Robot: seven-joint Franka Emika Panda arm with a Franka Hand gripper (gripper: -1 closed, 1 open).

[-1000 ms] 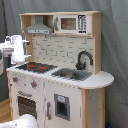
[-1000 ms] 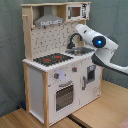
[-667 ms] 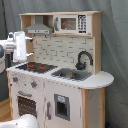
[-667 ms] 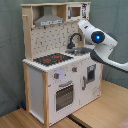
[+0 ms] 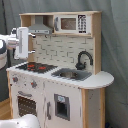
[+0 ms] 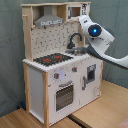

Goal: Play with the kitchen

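The kitchen (image 5: 65, 95) (image 6: 37, 85) is a tall white and pale-wood toy unit with a white-tiled back. It has a grey hood (image 5: 40, 27) (image 6: 50, 21), a black faucet (image 5: 84, 59) (image 6: 75, 40), a sink (image 5: 70, 75) and a red-ringed hob (image 5: 35, 66) (image 6: 52, 60). Its oven door (image 5: 25, 105) (image 6: 64, 95) is closed. My gripper (image 5: 22, 42) (image 6: 84, 21) hovers beside the kitchen's side panel at upper-shelf height, above counter level, touching nothing that I can see. Nothing shows in its hold.
A built-in toy microwave (image 5: 70, 23) sits in the top shelf. A grey curtain (image 5: 115, 45) hangs behind the kitchen. It stands on a wooden surface (image 6: 100, 115). A white rounded robot part (image 5: 20, 122) fills the first exterior view's lower left corner.
The arm has risen slightly and drifted closer to the kitchen's upper side. The kitchen itself has not changed.
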